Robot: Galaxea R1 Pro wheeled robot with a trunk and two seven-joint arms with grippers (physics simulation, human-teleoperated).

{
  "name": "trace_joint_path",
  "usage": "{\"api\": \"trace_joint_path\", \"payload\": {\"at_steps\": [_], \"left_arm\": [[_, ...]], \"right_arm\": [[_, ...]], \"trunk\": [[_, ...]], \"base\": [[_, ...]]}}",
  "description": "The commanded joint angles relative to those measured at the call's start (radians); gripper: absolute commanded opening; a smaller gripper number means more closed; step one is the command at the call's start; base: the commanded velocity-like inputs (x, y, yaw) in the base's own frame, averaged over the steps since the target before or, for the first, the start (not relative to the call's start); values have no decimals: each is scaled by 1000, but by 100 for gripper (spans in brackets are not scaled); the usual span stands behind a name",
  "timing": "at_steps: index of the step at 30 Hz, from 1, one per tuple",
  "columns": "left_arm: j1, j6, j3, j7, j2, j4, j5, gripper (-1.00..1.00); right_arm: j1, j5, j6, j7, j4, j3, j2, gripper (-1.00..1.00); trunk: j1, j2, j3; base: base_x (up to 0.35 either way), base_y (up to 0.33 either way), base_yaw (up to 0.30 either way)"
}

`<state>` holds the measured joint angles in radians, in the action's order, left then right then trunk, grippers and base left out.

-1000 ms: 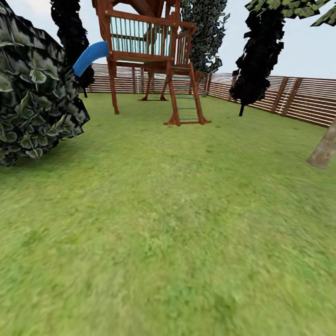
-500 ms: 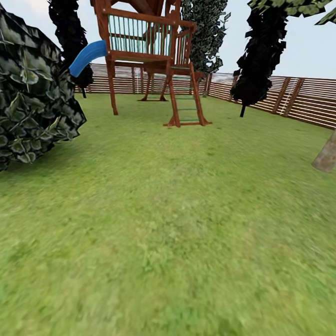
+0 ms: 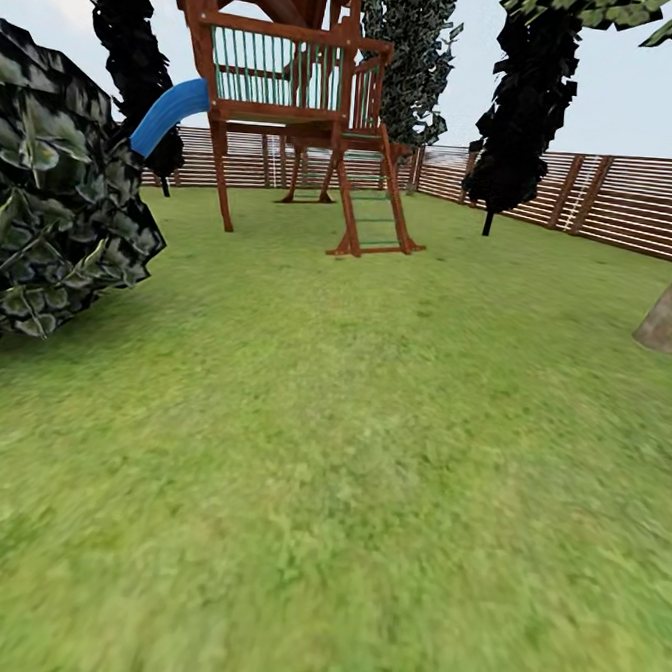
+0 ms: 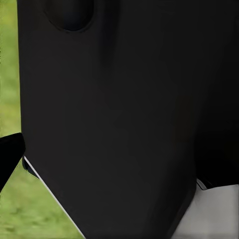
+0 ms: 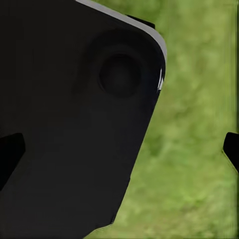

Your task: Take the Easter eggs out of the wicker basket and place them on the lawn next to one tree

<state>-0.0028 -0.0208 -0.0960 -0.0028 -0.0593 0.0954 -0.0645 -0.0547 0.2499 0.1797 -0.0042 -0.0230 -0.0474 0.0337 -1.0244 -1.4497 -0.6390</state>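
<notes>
Transit phase judged: wide green grass lawn viewed from head camera, wooden playset with blue slide ahead, brown slatted fence behind. Pale grey-beige tree trunk seen far right. Eggs, basket unseen. Black robot body panel close before both wrist cameras, arms judged tucked for driving. Tool opening: cannot be told.

Fenced garden: lawn, playset

Wide green grass lawn lies open ahead; a dark leafy bush crowds the left, and the wooden playset stands beyond.
</notes>
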Motion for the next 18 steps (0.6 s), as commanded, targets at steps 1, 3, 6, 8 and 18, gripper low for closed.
{"api": "trace_joint_path", "payload": {"at_steps": [1, 3, 6, 8, 18], "left_arm": [[0, -2, -5, 0, 0, 0, -7, 100], [0, -2, -5, 0, 0, 0, -7, 100], [0, -2, -5, 0, 0, 0, -7, 100], [0, -2, -5, 0, 0, 0, -6, 100], [-1, -2, -5, 0, 0, 0, -7, 100]], "right_arm": [[-1, 2, 3, 0, 1, -4, -1, 100], [-1, 3, 3, 0, 1, -5, -3, 100], [-1, 0, 3, 0, 1, -5, -4, 100], [-1, -2, 3, 0, 2, -4, -4, 100], [-1, -1, 3, 0, 1, -5, -4, 100]], "trunk": [[-1, 0, -1], [-1, 0, -1], [-1, 0, -1], [-1, 0, -1], [-1, 0, -1]], "base": [[339, 0, 0], [339, 0, 0], [339, 0, 0], [339, 0, 0], [339, 0, 0]]}}
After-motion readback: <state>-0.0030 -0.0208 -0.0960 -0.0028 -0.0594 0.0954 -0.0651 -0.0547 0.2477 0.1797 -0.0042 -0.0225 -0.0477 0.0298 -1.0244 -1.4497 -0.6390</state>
